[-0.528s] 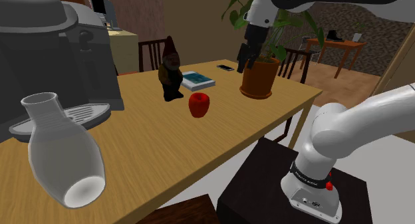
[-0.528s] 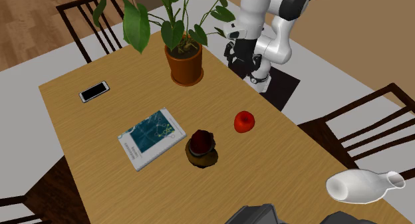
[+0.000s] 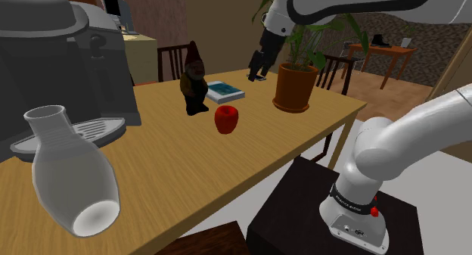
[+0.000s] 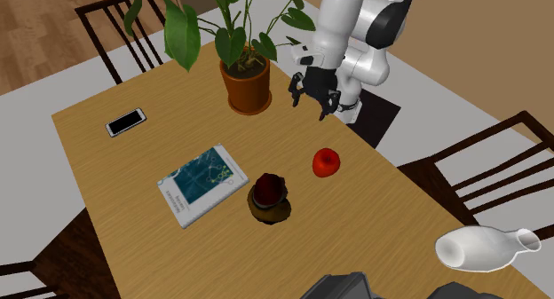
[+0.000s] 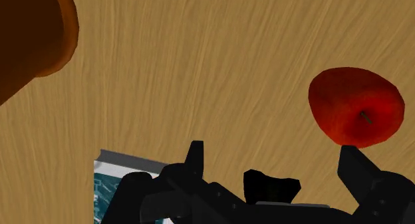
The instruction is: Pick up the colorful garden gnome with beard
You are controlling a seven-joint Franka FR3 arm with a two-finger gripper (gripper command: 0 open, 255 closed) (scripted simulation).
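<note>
One bearded gnome on the table, the gripper hanging open above it

One long light wooden table point(image 3: 166, 163) carries everything. Over its far part the white arm's black gripper point(image 4: 309, 100) hangs in the air, fingers spread apart and holding nothing, near a leafy green plant in a round terracotta pot point(image 3: 293, 87). A white narrow-necked vase point(image 3: 72, 174) stands upright at the near end in the shoulder view. A flat blue-green book with white edges point(image 4: 202, 184) lies mid-table. The small garden gnome with dark red pointed hat, pale beard and dark brown body point(image 3: 194, 78) stands upright just beside the book, at the shoulder view's left of a round red apple point(image 3: 226, 119). In the wrist view the apple lies just past one fingertip. A slim white phone point(image 4: 126, 121) lies far off at the second exterior view's left.
</note>
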